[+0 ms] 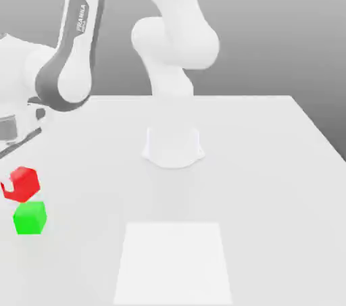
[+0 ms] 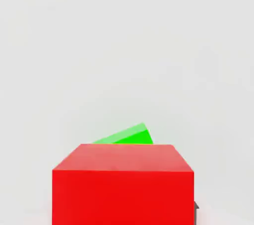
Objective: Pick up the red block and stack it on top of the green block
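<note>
Looking first at the exterior view: the small, smooth, bright red cube [image 1: 23, 183] hangs at the exterior view's left edge, lifted off the plain white tabletop [image 1: 270, 163] and sitting just above the matching small, smooth, bright green cube [image 1: 30, 218], which rests on the table; the red one appears slightly tilted and offset toward the exterior view's left of the green one, and whether the two touch I cannot tell; the white and grey robot arm [image 1: 71, 48] bends down toward that edge, and a pale square patch [image 1: 172, 261] lies on the table well apart from both cubes.

Turning to the hand view: the red block [image 2: 122, 184] sits close under the camera, consistent with the gripper being clamped shut on it, and a sliver of the green block [image 2: 128, 135] shows just beyond its far edge; so, by my judgement, the red cube is carried but not yet centred over its target.

Doing the placing step well calls, I think, for shifting the hand until the green cube disappears squarely beneath the red one; squaring the red cube's faces to the green one's; lowering slowly until the faces meet flat; only then letting go, and lifting straight up; releasing while offset or tilted would risk the red cube sliding off.
</note>
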Action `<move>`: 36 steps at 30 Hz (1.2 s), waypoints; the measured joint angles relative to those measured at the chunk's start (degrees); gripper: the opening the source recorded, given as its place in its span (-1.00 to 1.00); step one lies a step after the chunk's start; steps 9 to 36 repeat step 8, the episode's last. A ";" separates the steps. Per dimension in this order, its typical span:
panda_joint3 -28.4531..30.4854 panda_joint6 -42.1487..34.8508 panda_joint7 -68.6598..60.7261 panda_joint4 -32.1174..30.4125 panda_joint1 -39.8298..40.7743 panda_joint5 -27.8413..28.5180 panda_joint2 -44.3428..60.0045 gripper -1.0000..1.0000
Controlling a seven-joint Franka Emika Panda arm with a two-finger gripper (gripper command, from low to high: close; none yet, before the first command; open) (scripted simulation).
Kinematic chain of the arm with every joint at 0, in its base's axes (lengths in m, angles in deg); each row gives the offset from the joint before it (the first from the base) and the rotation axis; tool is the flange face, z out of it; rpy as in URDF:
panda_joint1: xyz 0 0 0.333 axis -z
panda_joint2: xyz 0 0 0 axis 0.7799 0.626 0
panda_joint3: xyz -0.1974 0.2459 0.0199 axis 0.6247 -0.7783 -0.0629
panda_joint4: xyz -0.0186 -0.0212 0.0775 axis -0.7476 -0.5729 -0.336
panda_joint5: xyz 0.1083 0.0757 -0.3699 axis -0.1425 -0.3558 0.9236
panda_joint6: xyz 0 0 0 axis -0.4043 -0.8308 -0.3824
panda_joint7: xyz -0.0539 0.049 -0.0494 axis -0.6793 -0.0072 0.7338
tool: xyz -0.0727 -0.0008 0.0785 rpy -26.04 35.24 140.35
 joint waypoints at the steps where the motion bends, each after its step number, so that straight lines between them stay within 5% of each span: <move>1: -0.08 1.06 -0.14 0.05 0.01 -0.19 1.11 1.00; 36: -0.10 0.81 -0.15 0.03 0.03 -0.20 0.91 1.00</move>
